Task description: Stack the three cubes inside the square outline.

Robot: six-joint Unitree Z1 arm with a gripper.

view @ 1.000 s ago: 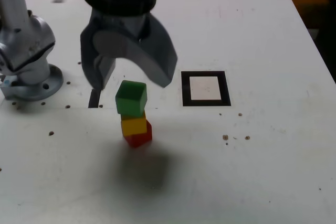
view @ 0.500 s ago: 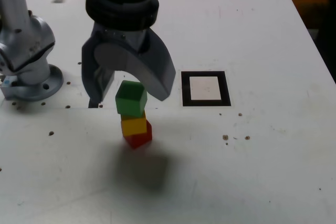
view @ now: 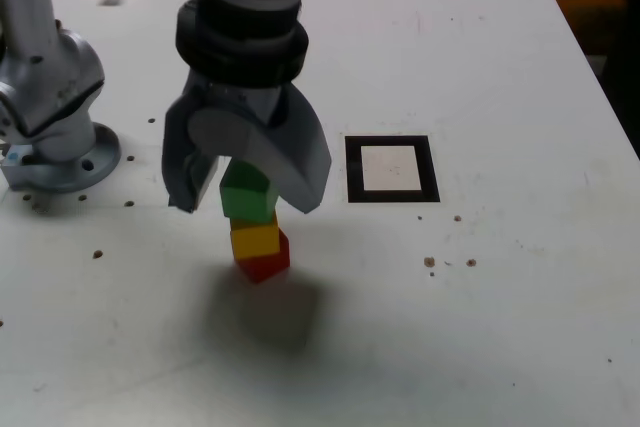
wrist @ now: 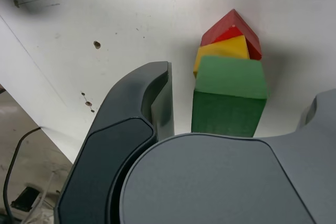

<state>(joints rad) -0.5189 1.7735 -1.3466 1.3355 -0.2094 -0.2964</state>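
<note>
Exterior view: the gripper (view: 243, 185) straddles the green cube (view: 246, 195), jaws spread wide with a gap visible beside it. Green tops the yellow cube (view: 256, 238) and red cube (view: 266, 263), mid-table (view: 500, 327), left of the square outline (view: 391, 169) and apart from it.

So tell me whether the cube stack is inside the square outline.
Outside. The stack stands on bare table, apart from the square outline, which holds nothing.
</note>
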